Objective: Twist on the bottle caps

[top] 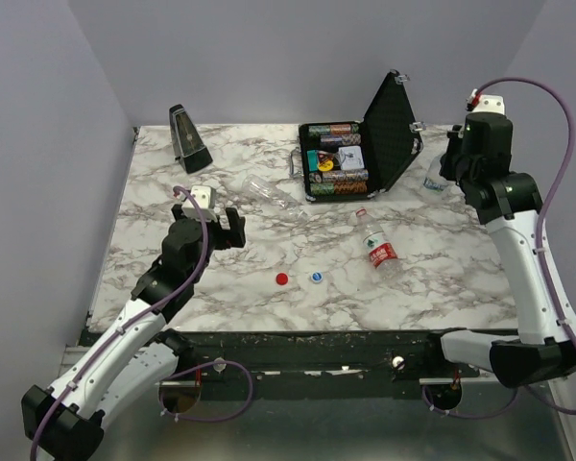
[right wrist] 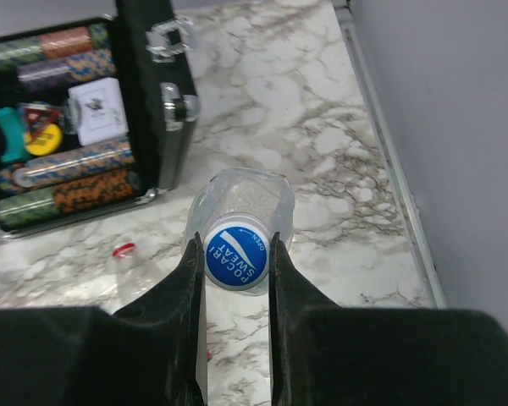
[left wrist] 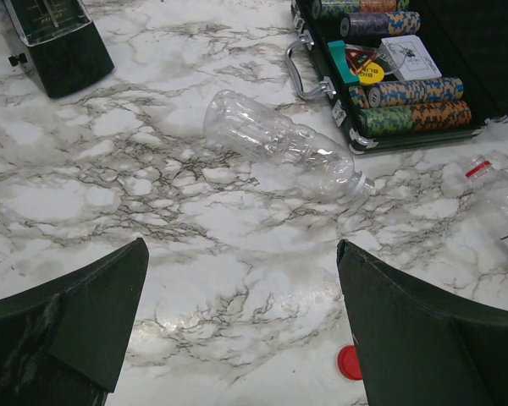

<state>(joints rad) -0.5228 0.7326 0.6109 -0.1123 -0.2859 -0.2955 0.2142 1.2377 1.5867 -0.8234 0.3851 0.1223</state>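
Note:
My right gripper [right wrist: 235, 242] is shut on a blue cap [right wrist: 235, 254] printed POCARI SWEAT, which sits on top of an upright clear bottle [right wrist: 245, 193] at the table's far right [top: 435, 176]. A plain red cap [top: 282, 279] and a white blue-topped cap [top: 317, 277] lie loose at the front middle. My left gripper [left wrist: 241, 245] is open and empty above the table [top: 221, 227]; the red cap [left wrist: 349, 363] peeks out by its right finger. An uncapped clear bottle [left wrist: 279, 142] lies ahead of it. A red-labelled bottle [top: 376, 248] lies on its side.
An open black case [top: 350, 158] with striped poker chips stands at the back middle, its lid upright. A black metronome [top: 188, 140] stands at the back left. Grey walls close in the table's left, back and right [right wrist: 457, 127].

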